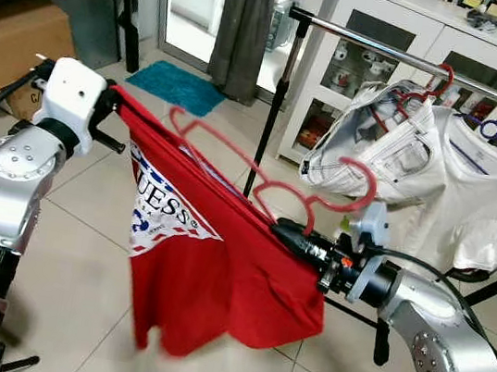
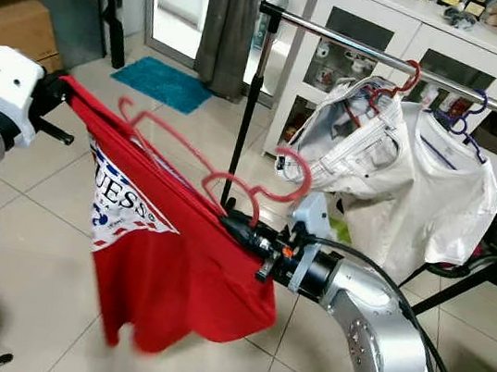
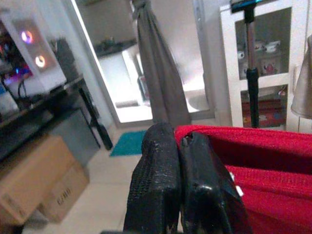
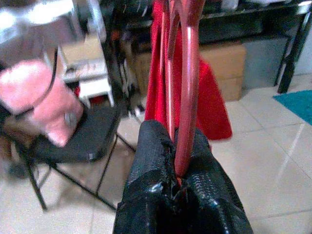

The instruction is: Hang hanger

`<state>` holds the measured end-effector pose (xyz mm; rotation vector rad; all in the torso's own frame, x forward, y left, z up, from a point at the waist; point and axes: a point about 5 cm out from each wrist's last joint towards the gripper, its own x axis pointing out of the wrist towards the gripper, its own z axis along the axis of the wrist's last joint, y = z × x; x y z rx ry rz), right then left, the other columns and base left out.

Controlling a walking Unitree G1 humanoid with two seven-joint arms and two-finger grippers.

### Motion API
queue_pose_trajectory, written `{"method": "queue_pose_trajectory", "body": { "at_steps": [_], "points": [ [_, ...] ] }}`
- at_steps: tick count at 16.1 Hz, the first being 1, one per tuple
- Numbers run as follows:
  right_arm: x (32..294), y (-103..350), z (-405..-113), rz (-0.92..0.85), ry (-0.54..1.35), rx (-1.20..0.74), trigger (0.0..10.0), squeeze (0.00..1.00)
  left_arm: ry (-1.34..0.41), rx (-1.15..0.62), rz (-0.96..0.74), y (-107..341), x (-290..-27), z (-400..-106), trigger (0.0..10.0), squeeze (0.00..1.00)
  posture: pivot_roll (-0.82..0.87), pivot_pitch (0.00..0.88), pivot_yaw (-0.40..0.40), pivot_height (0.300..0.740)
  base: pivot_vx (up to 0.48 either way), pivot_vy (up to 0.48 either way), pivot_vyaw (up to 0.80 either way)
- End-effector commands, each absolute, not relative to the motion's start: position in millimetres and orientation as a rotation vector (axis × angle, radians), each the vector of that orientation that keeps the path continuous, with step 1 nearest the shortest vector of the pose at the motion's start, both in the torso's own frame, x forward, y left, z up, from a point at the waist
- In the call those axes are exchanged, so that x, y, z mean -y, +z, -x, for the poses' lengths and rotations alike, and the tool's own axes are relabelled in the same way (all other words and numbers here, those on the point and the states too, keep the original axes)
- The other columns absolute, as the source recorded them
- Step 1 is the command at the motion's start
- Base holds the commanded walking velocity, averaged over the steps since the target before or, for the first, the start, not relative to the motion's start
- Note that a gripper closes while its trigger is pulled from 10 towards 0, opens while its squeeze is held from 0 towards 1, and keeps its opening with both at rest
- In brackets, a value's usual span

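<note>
A red plastic hanger (image 1: 260, 174) carries a red T-shirt (image 1: 218, 266) with a white printed logo, held stretched between my two arms in front of me. My left gripper (image 1: 111, 105) is shut on the shirt's shoulder end; the fingers (image 3: 170, 185) pinch red cloth. On the other side my right gripper (image 1: 284, 232) is shut on the hanger, with the red bar (image 4: 185, 97) clamped between its fingers. The hanger's hook (image 1: 347, 187) curls up near the metal clothes rail (image 1: 390, 50), below it and not on it.
On the rail hang a light garment on a red hanger (image 1: 391, 142) and a white T-shirt on a purple hanger (image 1: 472, 191). A white cabinet (image 1: 421, 34) stands behind. The rack's black post (image 1: 274, 106) stands mid-floor; cardboard boxes (image 1: 12, 43) left, grey curtain (image 1: 244, 26) behind.
</note>
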<state>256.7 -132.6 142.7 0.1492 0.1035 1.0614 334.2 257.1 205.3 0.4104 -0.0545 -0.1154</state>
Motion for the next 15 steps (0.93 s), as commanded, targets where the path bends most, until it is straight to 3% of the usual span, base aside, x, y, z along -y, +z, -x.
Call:
{"method": "queue_pose_trajectory", "body": {
  "at_steps": [1, 4, 6, 7, 9, 11, 14, 15],
  "points": [
    [155.4, 134.6, -257.0, -0.178, 0.956, -0.156, 0.0, 0.00, 0.058, 0.075, -0.384, 220.3, -292.3, -329.8, 0.0, 0.00, -0.07, 0.000, -0.094, 0.740, 0.000, 0.000, 0.00],
    [156.5, 136.5, -253.5, -0.237, 0.947, -0.133, 0.0, 0.00, 0.090, 0.035, -0.321, 207.6, -296.8, -328.2, 0.0, 0.00, -0.06, 0.000, -0.090, 0.740, 0.000, 0.000, 0.00],
    [144.8, 149.9, -268.1, -0.296, 0.835, -0.036, 0.0, 0.00, -0.264, -0.093, -0.297, 174.1, -248.2, -325.4, 0.0, 0.00, -0.07, 0.000, -0.079, 0.740, 0.000, 0.000, 0.00],
    [141.9, 153.3, -274.8, -0.307, 0.776, -0.006, 0.0, 0.00, -0.349, -0.099, -0.278, 170.0, -231.8, -322.8, 0.0, 0.00, -0.07, 0.000, -0.076, 0.740, 0.000, 0.000, 0.00],
    [136.6, 161.7, -297.1, -0.369, 0.558, 0.075, 0.0, 0.00, -0.640, -0.106, -0.233, 161.2, -172.8, -308.3, 0.0, 0.00, -0.07, 0.000, -0.073, 0.740, 0.000, 0.000, 0.00],
    [142.5, 162.4, -307.4, -0.409, 0.406, 0.099, 0.0, 0.00, -0.849, -0.114, -0.194, 162.0, -143.5, -290.5, 0.0, 0.00, -0.06, 0.000, -0.074, 0.740, 0.000, 0.000, 0.00],
    [158.8, 157.7, -318.2, -0.477, 0.222, 0.094, 0.0, 0.00, -0.980, -0.166, -0.212, 161.4, -136.3, -271.4, 0.0, 0.00, -0.05, 0.000, -0.079, 0.740, 0.000, 0.000, 0.00],
    [169.5, 156.4, -322.9, -0.576, 0.131, 0.098, 0.0, 0.00, -1.016, -0.201, -0.216, 160.8, -138.3, -263.6, 0.0, 0.00, -0.04, 0.000, -0.082, 0.740, 0.000, 0.000, 0.00]
  ]
}}
